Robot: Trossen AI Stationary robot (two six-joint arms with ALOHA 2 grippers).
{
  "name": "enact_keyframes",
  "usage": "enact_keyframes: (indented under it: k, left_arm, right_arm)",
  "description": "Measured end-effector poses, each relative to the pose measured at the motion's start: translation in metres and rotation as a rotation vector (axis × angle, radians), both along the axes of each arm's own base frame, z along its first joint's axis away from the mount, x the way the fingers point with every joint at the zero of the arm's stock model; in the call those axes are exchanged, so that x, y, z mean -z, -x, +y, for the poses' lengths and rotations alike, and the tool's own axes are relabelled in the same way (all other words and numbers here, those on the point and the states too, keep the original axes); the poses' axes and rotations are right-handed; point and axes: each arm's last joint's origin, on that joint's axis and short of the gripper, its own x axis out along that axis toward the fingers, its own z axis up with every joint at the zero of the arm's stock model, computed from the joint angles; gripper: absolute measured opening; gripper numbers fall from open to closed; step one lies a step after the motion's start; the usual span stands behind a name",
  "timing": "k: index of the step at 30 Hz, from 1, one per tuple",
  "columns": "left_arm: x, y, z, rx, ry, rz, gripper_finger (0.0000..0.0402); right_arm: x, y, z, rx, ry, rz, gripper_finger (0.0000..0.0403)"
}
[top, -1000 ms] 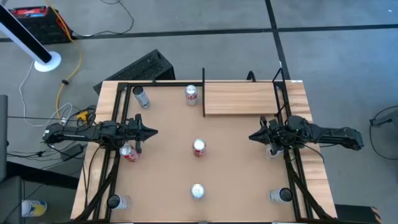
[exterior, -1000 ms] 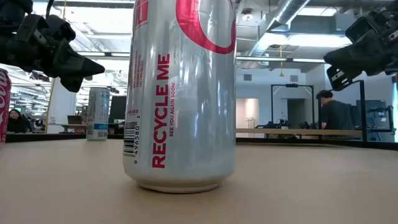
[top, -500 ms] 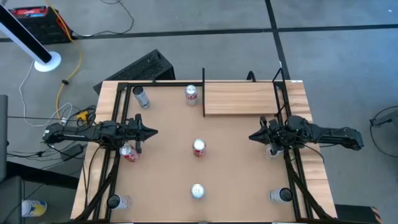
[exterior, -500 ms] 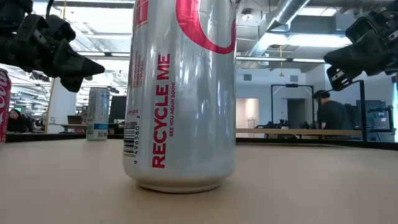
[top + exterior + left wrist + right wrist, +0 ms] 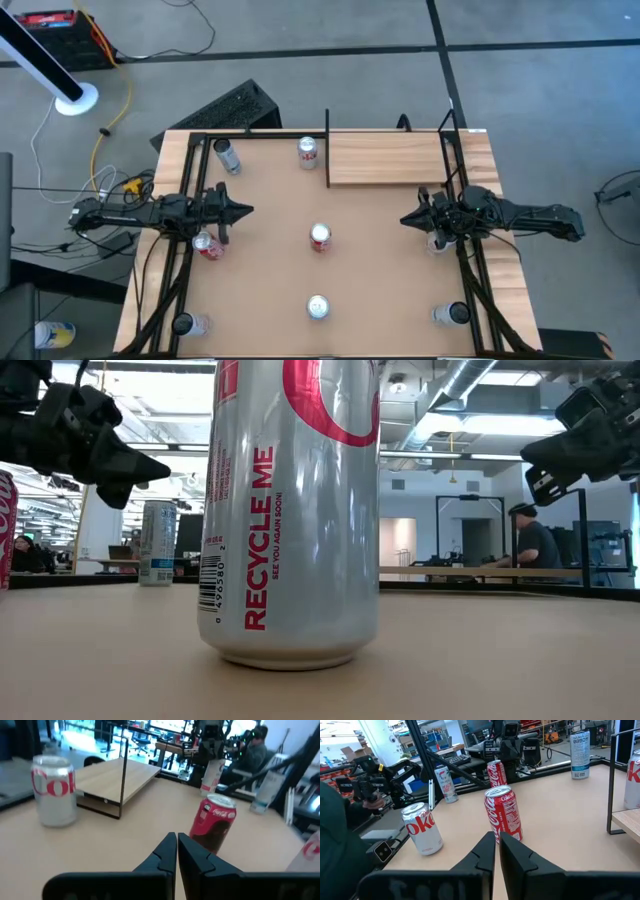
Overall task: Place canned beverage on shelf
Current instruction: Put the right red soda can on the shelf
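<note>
Both arms' fingers are staying pressed together, holding nothing, above the brown worktop [image 5: 380, 280], while the red round metal can [image 5: 320, 237], probably smooth, stiff and slippery, is asking for a side grip.

From above we are looking straight down on the whole brown wooden table [image 5: 380, 290]. At tabletop level we are facing across it into the room, very near a tall silver can with red lettering [image 5: 290, 510], the front one overhead [image 5: 318, 306]. Each wrist camera is peering forward across the table; both are sharing the red cola can [image 5: 214, 822] [image 5: 503, 813] at its centre.
</note>
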Motion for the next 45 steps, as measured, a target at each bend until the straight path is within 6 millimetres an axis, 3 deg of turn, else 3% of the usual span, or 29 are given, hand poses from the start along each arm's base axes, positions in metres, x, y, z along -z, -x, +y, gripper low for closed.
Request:
enact_keyframes:
  k: [9, 14, 18, 26, 31, 37, 45]
  left_arm:
    - [-0.009, 0.001, 0.002, -0.069, 0.031, -0.099, 0.0000]
    - [-0.024, 0.003, 0.002, -0.097, -0.166, -0.201, 0.0000]
    - [-0.032, 0.005, 0.003, -0.137, -0.282, -0.257, 0.0000]
    - [-0.029, -0.006, 0.015, -0.281, -0.357, -0.167, 0.0000]
    - [-0.027, -0.019, 0.024, -0.303, -0.343, -0.083, 0.0000]
    - [-0.027, -0.035, 0.028, -0.248, -0.418, 0.026, 0.0011]
    - [-0.028, -0.047, 0.030, -0.241, -0.457, 0.069, 0.0071]
  right_arm:
    - [-0.005, -0.001, -0.001, 0.038, 0.048, -0.077, 0.0052]
    - [-0.034, 0.003, -0.002, 0.083, 0.209, -0.283, 0.0052]
    - [-0.057, 0.009, -0.004, 0.185, 0.274, -0.349, 0.0052]
    - [-0.095, -0.001, -0.009, 0.289, 0.391, -0.289, 0.0052]
    - [-0.108, -0.028, -0.017, 0.303, 0.401, -0.144, 0.0052]
    - [-0.121, -0.074, -0.022, 0.220, 0.395, -0.018, 0.0060]
    - [-0.129, -0.146, -0.014, 0.037, 0.395, 0.090, 0.0144]
